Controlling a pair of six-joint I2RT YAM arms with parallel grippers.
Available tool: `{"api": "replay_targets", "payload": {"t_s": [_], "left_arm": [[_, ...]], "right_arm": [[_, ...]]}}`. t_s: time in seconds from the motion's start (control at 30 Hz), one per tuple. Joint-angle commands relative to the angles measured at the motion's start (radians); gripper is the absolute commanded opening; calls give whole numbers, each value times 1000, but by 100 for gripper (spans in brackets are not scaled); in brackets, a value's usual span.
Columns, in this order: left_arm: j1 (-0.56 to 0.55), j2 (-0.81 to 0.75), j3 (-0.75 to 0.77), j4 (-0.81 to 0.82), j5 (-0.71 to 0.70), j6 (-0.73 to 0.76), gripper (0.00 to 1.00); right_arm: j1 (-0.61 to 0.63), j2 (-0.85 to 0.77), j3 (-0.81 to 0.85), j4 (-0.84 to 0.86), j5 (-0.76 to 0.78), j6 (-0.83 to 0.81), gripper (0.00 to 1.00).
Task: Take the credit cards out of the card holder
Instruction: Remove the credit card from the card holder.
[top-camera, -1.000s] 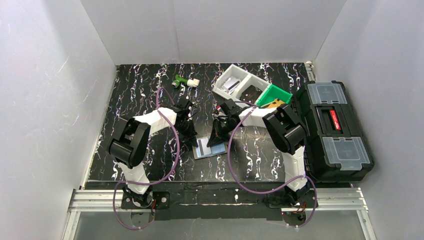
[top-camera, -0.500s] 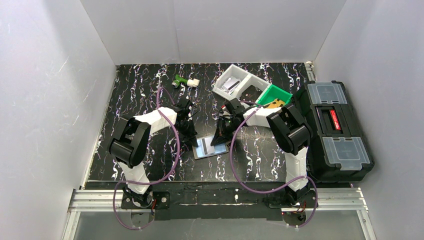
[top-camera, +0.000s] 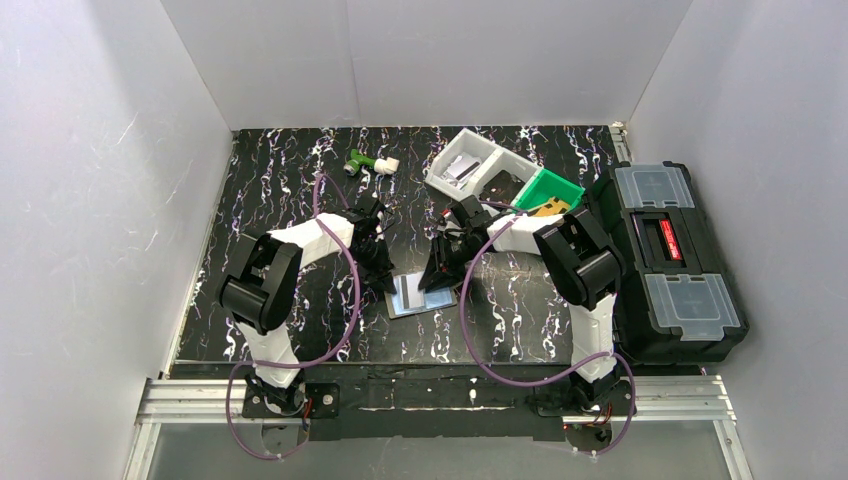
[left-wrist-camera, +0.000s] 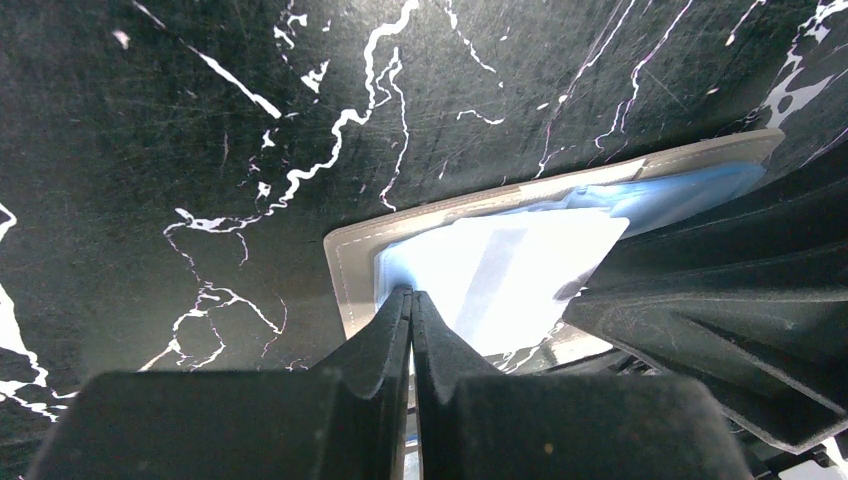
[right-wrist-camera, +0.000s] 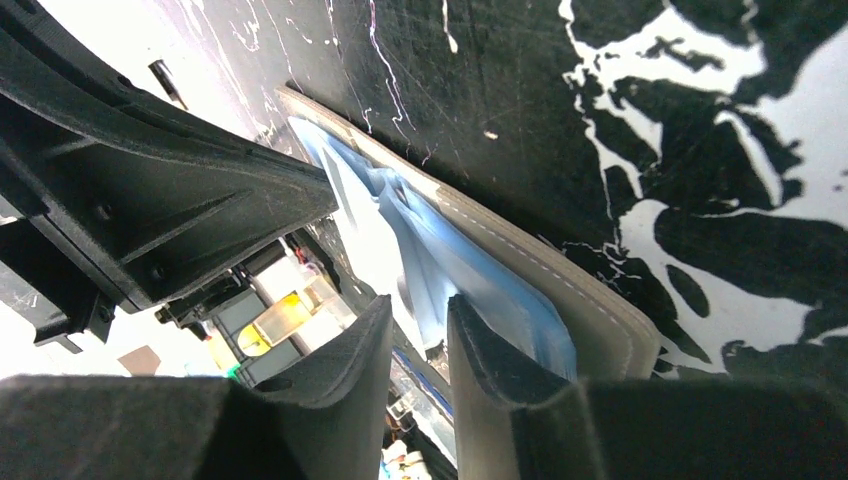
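The card holder (top-camera: 420, 296) lies open on the black marbled table between both arms, grey rim up, shiny blue sleeves inside. A pale blue credit card (left-wrist-camera: 500, 270) with a darker band shows in its sleeve; I cannot make out a second card. My left gripper (left-wrist-camera: 411, 295) is shut, its tips pressing down on the holder's left edge (left-wrist-camera: 350, 270); from above it (top-camera: 385, 279) stands at the holder's left side. My right gripper (right-wrist-camera: 420, 305) is open by a narrow gap, one finger resting on the blue sleeves (right-wrist-camera: 480, 290) at the holder's right end (top-camera: 438, 280). Nothing shows gripped between its fingers.
A white bin (top-camera: 448, 158) and a green bin (top-camera: 560, 186) stand at the back right. A black toolbox (top-camera: 665, 260) fills the right edge. A small green and white object (top-camera: 368, 162) lies at the back. White walls close in three sides.
My right gripper's fingers have parted from nearly shut. The holder has stayed flat in place; the card inside has shifted slightly left. The left arm has held still.
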Motion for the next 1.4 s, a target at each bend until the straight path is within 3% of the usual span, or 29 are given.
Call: {"api": "replay_targets", "payload": {"t_s": [0.0, 0.13, 0.57, 0.8, 1.37], "left_arm": [[-4, 67, -30, -45, -95, 32, 0], [-8, 77, -24, -43, -89, 36, 0], [-19, 103, -13, -55, -104, 30, 0], [-20, 120, 2, -93, -155, 26, 0], [-18, 133, -2, -123, -204, 14, 0]], "right_arm": [[-1, 32, 7, 1, 8, -15, 35], [0, 47, 14, 17, -3, -3, 36], [14, 58, 58, 16, -12, 8, 22], [13, 25, 53, -1, 17, -4, 7], [-48, -83, -25, -83, 140, -86, 3]]}}
